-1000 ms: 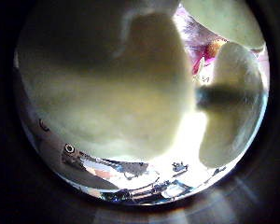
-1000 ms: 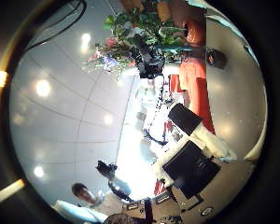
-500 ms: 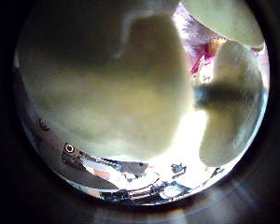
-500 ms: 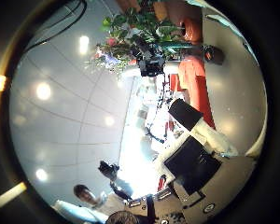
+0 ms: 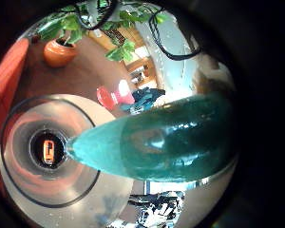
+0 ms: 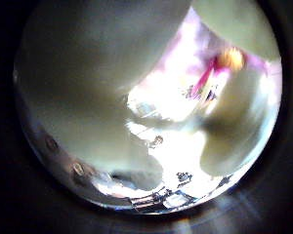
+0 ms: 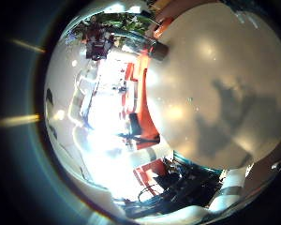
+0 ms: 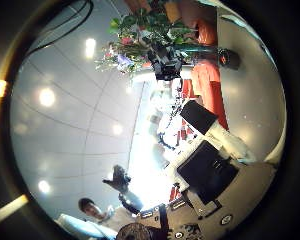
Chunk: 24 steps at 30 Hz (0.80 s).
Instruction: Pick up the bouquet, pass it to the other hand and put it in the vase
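Note:
In the right thumb side palm view the bouquet (image 8: 140, 38), leafy with small flowers, stands up from my left hand (image 8: 164, 66), whose fingers are curled round its stems. Close against the left palm, pale blurred leaves (image 6: 98, 88) and a flower (image 6: 220, 63) fill the picture. Below the left hand I look down into the round mouth of the vase (image 5: 24, 119), with the teal stem end of the bouquet across it. Potted plant leaves (image 5: 123, 19) show above. My right hand (image 8: 205, 160) is apart from the bouquet, palm turned sideways, fingers relaxed and holding nothing.
A round pot (image 5: 59, 52) stands on the floor beyond the vase. The right little finger side palm view shows the tabletop (image 7: 211, 84) and, far off, the left hand with the bouquet (image 7: 98, 39).
The pale leaves at my left palm have shifted apart, so more of the flower and a bright gap show. The left hand and bouquet have hardly moved in the right thumb side view.

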Each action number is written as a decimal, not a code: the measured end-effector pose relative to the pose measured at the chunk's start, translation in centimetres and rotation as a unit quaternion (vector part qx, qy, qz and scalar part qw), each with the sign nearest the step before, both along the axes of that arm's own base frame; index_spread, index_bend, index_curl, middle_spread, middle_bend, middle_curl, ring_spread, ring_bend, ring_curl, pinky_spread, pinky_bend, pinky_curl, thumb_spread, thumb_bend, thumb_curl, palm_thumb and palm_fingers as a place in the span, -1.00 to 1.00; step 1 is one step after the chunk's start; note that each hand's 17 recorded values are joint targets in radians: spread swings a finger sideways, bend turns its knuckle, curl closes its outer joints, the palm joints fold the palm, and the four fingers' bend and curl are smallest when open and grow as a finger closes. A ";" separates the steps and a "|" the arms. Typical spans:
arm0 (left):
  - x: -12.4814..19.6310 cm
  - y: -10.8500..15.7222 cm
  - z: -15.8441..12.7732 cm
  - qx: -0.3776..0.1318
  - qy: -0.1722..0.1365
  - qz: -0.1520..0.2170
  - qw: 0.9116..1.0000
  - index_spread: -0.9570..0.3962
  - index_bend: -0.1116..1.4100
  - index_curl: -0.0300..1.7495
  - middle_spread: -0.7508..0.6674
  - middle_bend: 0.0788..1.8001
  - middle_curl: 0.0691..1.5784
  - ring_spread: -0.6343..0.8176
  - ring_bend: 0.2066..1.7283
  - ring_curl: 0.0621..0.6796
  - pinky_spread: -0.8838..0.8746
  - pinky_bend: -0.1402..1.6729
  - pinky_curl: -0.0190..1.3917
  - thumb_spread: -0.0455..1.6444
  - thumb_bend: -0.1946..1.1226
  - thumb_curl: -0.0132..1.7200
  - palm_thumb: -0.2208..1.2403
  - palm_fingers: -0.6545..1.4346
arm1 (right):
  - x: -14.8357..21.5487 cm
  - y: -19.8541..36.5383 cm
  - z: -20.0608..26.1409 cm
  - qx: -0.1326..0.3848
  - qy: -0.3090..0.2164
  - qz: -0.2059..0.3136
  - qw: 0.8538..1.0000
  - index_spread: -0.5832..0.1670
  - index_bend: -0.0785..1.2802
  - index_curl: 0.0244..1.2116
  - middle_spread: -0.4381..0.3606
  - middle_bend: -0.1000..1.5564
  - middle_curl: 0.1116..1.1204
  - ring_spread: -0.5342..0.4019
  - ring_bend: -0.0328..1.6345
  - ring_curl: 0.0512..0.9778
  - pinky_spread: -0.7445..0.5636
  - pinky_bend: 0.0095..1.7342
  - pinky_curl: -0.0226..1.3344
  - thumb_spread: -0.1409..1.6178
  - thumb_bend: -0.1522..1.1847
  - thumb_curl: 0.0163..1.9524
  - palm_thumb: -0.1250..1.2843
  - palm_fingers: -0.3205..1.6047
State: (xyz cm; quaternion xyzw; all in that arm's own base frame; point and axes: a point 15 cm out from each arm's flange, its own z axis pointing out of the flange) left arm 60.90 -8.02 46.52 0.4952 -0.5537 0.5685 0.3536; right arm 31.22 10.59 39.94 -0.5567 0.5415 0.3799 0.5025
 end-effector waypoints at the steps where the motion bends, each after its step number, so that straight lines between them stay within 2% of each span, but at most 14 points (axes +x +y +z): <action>1: -0.3 0.1 -0.3 -0.002 0.001 -0.007 1.000 -0.35 -0.61 0.51 -0.43 -0.44 0.31 -0.16 0.10 0.28 -0.16 -0.25 0.20 0.20 -0.88 -0.18 0.01 -0.78 | 0.0 0.1 0.0 0.000 0.000 0.001 1.000 -0.47 -0.59 -0.43 -0.11 -0.50 -0.51 0.07 -0.15 -0.71 0.79 -0.28 -0.63 0.31 -0.81 -0.46 0.26 -0.24; 2: -0.4 0.7 -0.7 -0.005 0.003 -0.010 1.000 -0.27 -0.74 0.46 -0.25 -0.60 0.26 0.00 -0.01 0.06 -0.02 -0.31 0.11 0.19 -0.89 -0.23 -0.12 -0.87 | 0.0 0.1 0.0 0.001 0.000 0.001 1.000 -0.47 -0.59 -0.43 -0.11 -0.50 -0.51 0.07 -0.15 -0.71 0.79 -0.28 -0.64 0.31 -0.81 -0.46 0.26 -0.24; 3: -0.4 1.5 -1.3 -0.005 0.008 -0.009 1.000 -0.13 -0.81 0.37 -0.02 -0.75 0.17 0.18 -0.12 -0.15 0.16 -0.38 0.00 0.18 -0.85 -0.29 -0.23 -0.83 | 0.0 0.1 0.1 0.002 -0.001 0.002 1.000 -0.46 -0.59 -0.42 -0.11 -0.50 -0.51 0.07 -0.15 -0.72 0.79 -0.28 -0.64 0.31 -0.81 -0.46 0.26 -0.23; 6: -0.4 3.6 -2.3 0.005 0.015 0.003 1.000 0.11 -0.85 0.22 0.30 -0.90 0.02 0.39 -0.27 -0.35 0.39 -0.47 -0.12 0.16 -0.83 -0.37 -0.38 -0.78 | 0.1 0.1 0.4 0.006 -0.004 0.000 1.000 -0.47 -0.59 -0.41 -0.11 -0.50 -0.51 0.07 -0.16 -0.73 0.79 -0.30 -0.66 0.31 -0.81 -0.46 0.26 -0.21; 9: -0.8 6.6 -3.5 0.014 0.028 0.020 0.999 0.39 -0.84 0.01 0.63 -0.95 -0.17 0.58 -0.40 -0.50 0.57 -0.54 -0.23 0.12 -0.80 -0.45 -0.52 -0.74 | 0.0 0.3 0.6 0.009 -0.005 0.002 1.000 -0.48 -0.59 -0.40 -0.14 -0.51 -0.51 0.05 -0.16 -0.73 0.79 -0.31 -0.68 0.31 -0.81 -0.46 0.26 -0.20; 13: -3.3 11.7 -4.3 0.005 0.047 0.031 0.998 0.57 -0.81 -0.18 0.80 -0.95 -0.32 0.68 -0.48 -0.59 0.66 -0.58 -0.30 0.10 -0.77 -0.49 -0.55 -0.70 | -0.1 0.4 0.9 0.007 -0.011 0.002 1.000 -0.48 -0.58 -0.38 -0.28 -0.52 -0.51 0.04 -0.17 -0.74 0.79 -0.33 -0.71 0.31 -0.81 -0.46 0.26 -0.18; 16: -5.7 15.1 -3.5 -0.004 0.045 0.042 0.998 0.66 -0.79 -0.31 0.87 -0.95 -0.43 0.73 -0.54 -0.64 0.70 -0.61 -0.35 0.10 -0.76 -0.52 -0.57 -0.67 | -0.2 0.5 1.1 0.009 -0.015 0.002 1.000 -0.48 -0.59 -0.37 -0.30 -0.53 -0.51 0.02 -0.17 -0.75 0.80 -0.33 -0.72 0.31 -0.81 -0.46 0.26 -0.16; 22: -10.6 17.1 -0.1 0.000 0.023 0.058 0.998 0.73 -0.73 -0.50 0.92 -0.94 -0.59 0.77 -0.62 -0.70 0.72 -0.64 -0.42 0.10 -0.76 -0.55 -0.56 -0.61 | -0.4 0.7 1.5 0.010 -0.027 0.006 1.000 -0.49 -0.59 -0.35 -0.28 -0.53 -0.50 -0.01 -0.18 -0.76 0.79 -0.34 -0.75 0.31 -0.81 -0.46 0.26 -0.14; 24: -12.7 17.0 1.0 0.005 0.015 0.055 0.998 0.74 -0.72 -0.54 0.92 -0.93 -0.63 0.78 -0.65 -0.70 0.72 -0.65 -0.44 0.10 -0.75 -0.56 -0.55 -0.59 | -0.6 0.8 1.6 0.009 -0.031 0.009 0.999 -0.50 -0.59 -0.35 -0.28 -0.53 -0.50 -0.01 -0.18 -0.76 0.79 -0.34 -0.76 0.31 -0.81 -0.46 0.26 -0.14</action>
